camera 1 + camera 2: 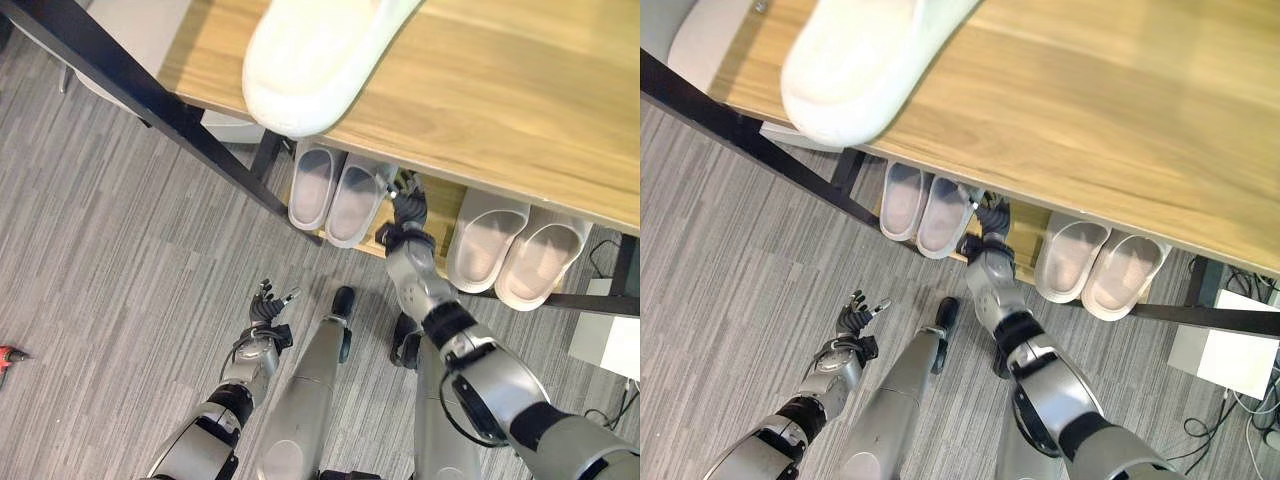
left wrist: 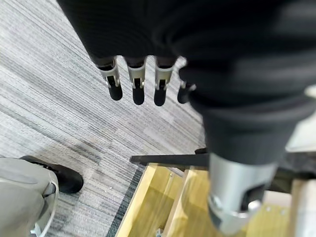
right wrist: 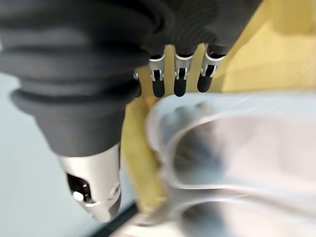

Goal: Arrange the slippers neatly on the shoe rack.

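Observation:
A white slipper (image 1: 320,60) lies on the wooden top shelf (image 1: 500,100) of the shoe rack, its end hanging past the front edge. On the lower shelf (image 1: 442,205) one pair of pale slippers (image 1: 335,190) stands at the left and another pair (image 1: 515,245) at the right. My right hand (image 1: 408,205) reaches under the top shelf into the gap between the pairs, close beside the left pair's right slipper (image 3: 237,148), with straight fingers (image 3: 180,84) and nothing held. My left hand (image 1: 268,305) hangs open over the carpet in front of the rack, its fingers (image 2: 136,86) spread and empty.
The rack's black frame bar (image 1: 150,95) slants across the upper left, and a lower bar (image 1: 560,300) runs under the right pair. A small red object (image 1: 8,358) lies on the grey carpet at the far left. A white box (image 1: 610,345) sits on the floor at the right.

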Motion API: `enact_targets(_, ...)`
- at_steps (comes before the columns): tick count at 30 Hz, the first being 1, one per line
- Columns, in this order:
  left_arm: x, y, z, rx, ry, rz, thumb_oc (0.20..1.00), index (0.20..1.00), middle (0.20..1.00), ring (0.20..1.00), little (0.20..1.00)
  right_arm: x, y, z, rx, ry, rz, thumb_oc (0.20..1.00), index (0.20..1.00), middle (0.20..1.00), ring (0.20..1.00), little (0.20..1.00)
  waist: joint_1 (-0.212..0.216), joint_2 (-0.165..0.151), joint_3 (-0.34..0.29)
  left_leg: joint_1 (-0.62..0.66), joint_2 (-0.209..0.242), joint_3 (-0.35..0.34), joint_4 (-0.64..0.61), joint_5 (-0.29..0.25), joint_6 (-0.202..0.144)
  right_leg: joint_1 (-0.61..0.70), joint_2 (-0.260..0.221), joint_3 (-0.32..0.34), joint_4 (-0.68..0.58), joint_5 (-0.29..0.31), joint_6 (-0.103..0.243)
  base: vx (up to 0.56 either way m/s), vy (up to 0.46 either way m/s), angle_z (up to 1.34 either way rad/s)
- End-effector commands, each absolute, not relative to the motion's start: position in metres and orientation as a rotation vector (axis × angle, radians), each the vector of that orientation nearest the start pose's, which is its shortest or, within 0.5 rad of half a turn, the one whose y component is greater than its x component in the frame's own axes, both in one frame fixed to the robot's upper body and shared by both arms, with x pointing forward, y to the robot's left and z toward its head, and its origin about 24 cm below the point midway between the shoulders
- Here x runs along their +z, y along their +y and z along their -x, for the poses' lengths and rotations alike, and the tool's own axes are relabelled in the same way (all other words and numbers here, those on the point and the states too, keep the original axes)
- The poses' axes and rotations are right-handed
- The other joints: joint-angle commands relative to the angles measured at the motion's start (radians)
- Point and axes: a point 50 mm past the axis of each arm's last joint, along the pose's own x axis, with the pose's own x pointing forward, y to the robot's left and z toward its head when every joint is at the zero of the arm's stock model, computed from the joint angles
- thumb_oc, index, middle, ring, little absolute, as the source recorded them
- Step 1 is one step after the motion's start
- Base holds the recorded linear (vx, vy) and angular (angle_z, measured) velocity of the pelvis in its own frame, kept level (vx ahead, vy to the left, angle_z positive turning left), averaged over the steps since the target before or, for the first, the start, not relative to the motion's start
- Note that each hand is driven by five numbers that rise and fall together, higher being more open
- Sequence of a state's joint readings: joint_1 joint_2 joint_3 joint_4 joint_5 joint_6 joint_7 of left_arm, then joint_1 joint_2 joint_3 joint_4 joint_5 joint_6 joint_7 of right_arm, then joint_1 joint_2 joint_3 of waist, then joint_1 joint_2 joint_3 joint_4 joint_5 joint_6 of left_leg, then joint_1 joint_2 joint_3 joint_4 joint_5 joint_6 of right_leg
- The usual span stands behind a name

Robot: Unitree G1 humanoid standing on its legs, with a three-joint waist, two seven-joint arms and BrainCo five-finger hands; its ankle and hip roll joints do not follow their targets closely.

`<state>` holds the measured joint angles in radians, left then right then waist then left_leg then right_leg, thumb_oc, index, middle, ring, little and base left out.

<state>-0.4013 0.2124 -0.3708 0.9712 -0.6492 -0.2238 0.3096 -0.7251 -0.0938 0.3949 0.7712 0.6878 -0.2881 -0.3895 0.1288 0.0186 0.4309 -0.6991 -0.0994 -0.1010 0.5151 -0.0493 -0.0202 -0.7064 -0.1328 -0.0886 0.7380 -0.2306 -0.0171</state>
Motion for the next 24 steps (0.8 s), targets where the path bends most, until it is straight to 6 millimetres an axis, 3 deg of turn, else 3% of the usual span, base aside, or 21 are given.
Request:
enact_targets(1,-0.064,0.186,-0.278,0.283,0.495,0.065,1.0,1.0,1.0,1.0,1.0,0.088,-0.079,-0.354,0.046,-0.082,-0.256,1.0,1.0,1.0,1.0,1.0,-0.024,0.0,-0.061,0.095,0.045,-0.023,-0.08,-0.019,-0.009,0.194,-0.025,0.024,-0.203,0.013,0.077,0.06,-0.012,-0.12)
enact_targets(2,-0.064,0.186,-0.278,0.283,0.495,0.065,1.0,1.0,1.0,1.0,1.0,0.088,-0.079,-0.354,0.046,-0.082,-0.256,1.0,1.0,1.0,1.0,1.0,-0.024,0.0,-0.06,0.096,0.045,-0.024,-0.081,-0.019,-0.01,0.196,-0.025,0.023,-0.204,0.013,0.077,0.09,-0.022,-0.11)
enact_targets(3,-0.073,0.19,-0.267,0.291,0.538,0.057,1.0,1.0,1.0,1.0,1.0,0.066,-0.084,-0.342,0.062,-0.025,-0.248,1.0,1.0,1.0,1.0,1.0,-0.035,-0.006,-0.078,0.15,0.05,-0.021,-0.126,-0.006,-0.015,0.258,-0.024,0.016,-0.262,0.032,0.085,0.09,-0.022,-0.05)
enact_targets(5,-0.079,0.191,-0.262,0.293,0.567,0.051,1.0,1.0,1.0,1.0,1.0,0.057,-0.087,-0.337,0.066,0.001,-0.241,1.0,1.0,1.0,1.0,1.0,-0.041,-0.008,-0.085,0.183,0.053,-0.019,-0.155,0.003,-0.019,0.293,-0.023,0.011,-0.294,0.041,0.089,0.11,-0.021,-0.02)
enact_targets(6,-0.089,0.193,-0.25,0.294,0.614,0.048,1.0,1.0,1.0,1.0,1.0,0.036,-0.092,-0.324,0.07,0.059,-0.236,1.0,1.0,1.0,1.0,1.0,-0.055,-0.014,-0.104,0.248,0.063,-0.014,-0.21,0.02,-0.026,0.354,-0.017,0.003,-0.355,0.065,0.1,0.09,-0.013,-0.06)
enact_targets(11,-0.104,0.195,-0.229,0.278,0.682,0.034,1.0,1.0,1.0,1.0,1.0,0.007,-0.098,-0.3,0.114,0.149,-0.21,1.0,1.0,1.0,1.0,1.0,-0.077,-0.019,-0.141,0.362,0.082,0.0,-0.319,0.055,-0.036,0.441,-0.003,0.001,-0.458,0.108,0.113,0.12,-0.024,-0.05)
enact_targets(13,-0.111,0.196,-0.214,0.249,0.712,0.019,1.0,1.0,1.0,1.0,1.0,-0.014,-0.112,-0.279,0.162,0.221,-0.153,1.0,1.0,1.0,1.0,1.0,-0.092,-0.019,-0.173,0.434,0.093,0.014,-0.392,0.076,-0.04,0.501,0.007,0.0,-0.524,0.132,0.12,0.1,-0.02,-0.13)
enact_targets(14,-0.112,0.196,-0.214,0.249,0.712,0.019,1.0,1.0,1.0,1.0,1.0,-0.015,-0.112,-0.279,0.162,0.221,-0.153,1.0,1.0,1.0,1.0,1.0,-0.092,-0.018,-0.173,0.436,0.093,0.014,-0.393,0.076,-0.041,0.503,0.007,0.0,-0.526,0.132,0.12,0.1,-0.037,-0.1)
enact_targets(20,-0.118,0.208,-0.189,0.183,0.735,-0.015,1.0,1.0,1.0,1.0,1.0,-0.052,-0.157,-0.228,0.232,0.375,0.083,1.0,1.0,1.0,1.0,1.0,-0.115,-0.016,-0.233,0.565,0.108,0.034,-0.5,0.1,-0.043,0.619,0.018,0.007,-0.642,0.173,0.134,0.09,-0.052,-0.13)
enact_targets(21,-0.119,0.209,-0.179,0.122,0.732,-0.047,1.0,1.0,1.0,1.0,1.0,-0.068,-0.18,-0.201,0.234,0.464,0.177,1.0,1.0,1.0,1.0,1.0,-0.125,-0.016,-0.257,0.614,0.114,0.045,-0.528,0.099,-0.044,0.669,0.018,0.012,-0.687,0.184,0.139,0.15,-0.094,-0.13)
enact_targets(22,-0.11,0.196,-0.187,0.054,0.672,-0.066,1.0,1.0,1.0,1.0,1.0,-0.075,-0.188,-0.194,0.229,0.501,0.23,1.0,1.0,1.0,1.0,1.0,-0.131,-0.015,-0.267,0.629,0.114,0.049,-0.537,0.098,-0.042,0.685,0.019,0.014,-0.702,0.187,0.139,0.14,-0.102,-0.23)
enact_targets(24,-0.122,0.187,-0.176,-0.008,0.751,-0.132,1.0,1.0,1.0,1.0,1.0,-0.093,-0.204,-0.172,0.192,0.597,0.358,1.0,1.0,1.0,1.0,1.0,-0.144,-0.012,-0.285,0.667,0.116,0.061,-0.561,0.096,-0.043,0.721,0.021,0.02,-0.734,0.191,0.141,0.1,-0.07,-0.24)
